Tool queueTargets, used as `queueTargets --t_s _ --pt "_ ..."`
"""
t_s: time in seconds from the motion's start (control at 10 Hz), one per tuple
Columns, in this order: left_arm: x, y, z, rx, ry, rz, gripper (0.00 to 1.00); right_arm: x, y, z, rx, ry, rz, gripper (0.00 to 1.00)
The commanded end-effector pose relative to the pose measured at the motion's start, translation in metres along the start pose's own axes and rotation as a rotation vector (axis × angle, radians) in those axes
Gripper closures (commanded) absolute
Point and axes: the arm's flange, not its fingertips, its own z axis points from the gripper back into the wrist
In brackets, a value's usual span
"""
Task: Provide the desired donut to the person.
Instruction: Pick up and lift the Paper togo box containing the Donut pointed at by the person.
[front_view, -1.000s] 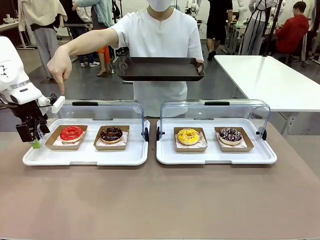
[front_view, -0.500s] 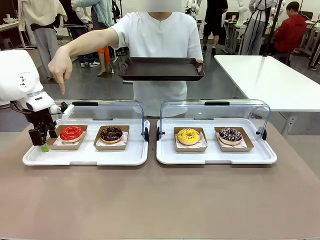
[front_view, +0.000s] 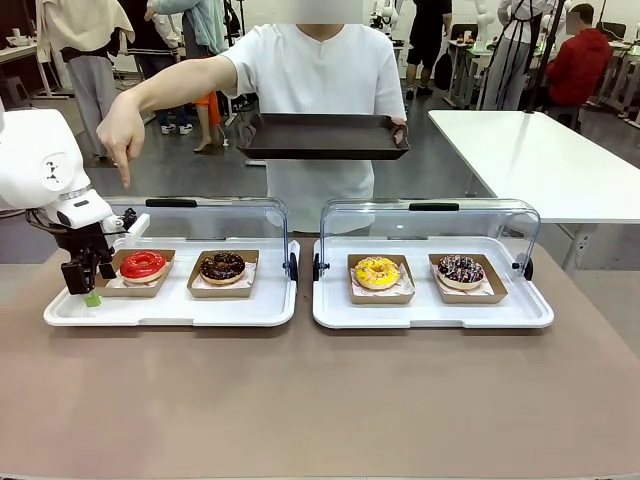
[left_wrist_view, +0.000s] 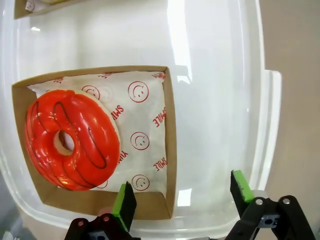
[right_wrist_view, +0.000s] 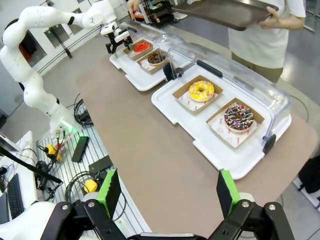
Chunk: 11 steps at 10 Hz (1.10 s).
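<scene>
With my left hand (left_wrist_view: 182, 192) hanging wide open beside the red-glazed donut (front_view: 143, 265) at the left end of the left white tray (front_view: 170, 312), beneath the person's pointing hand (front_view: 120, 135), gripping and delivery to the dark serving tray (front_view: 322, 137) are not yet done.

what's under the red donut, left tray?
Smiley-printed paper lining a brown cardboard box, which sits on the white tray. The patch directly beneath the red donut is covered.
</scene>
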Motion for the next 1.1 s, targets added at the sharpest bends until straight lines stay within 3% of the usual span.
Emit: queueTargets --t_s 0.0,0.7,0.8,0.9,1.0 --pt "0.000 0.009 -0.004 0.034 0.035 0.029 0.00 0.000 0.000 0.000 0.008 -0.012 0.009 0.00" --pt "-0.002 0.003 -0.006 0.036 0.035 0.000 0.00 0.000 0.000 0.000 0.008 -0.012 0.009 0.00" --pt "-0.002 0.002 -0.005 0.039 0.035 -0.006 0.03 0.000 0.000 0.000 0.008 -0.012 0.009 0.00" --pt "-0.002 0.000 -0.005 0.048 0.040 -0.016 0.53 0.000 0.000 0.000 0.008 -0.012 0.009 0.00" --pt "-0.002 -0.001 -0.005 0.051 0.044 -0.025 0.58 0.000 0.000 0.000 0.008 -0.012 0.009 0.00"
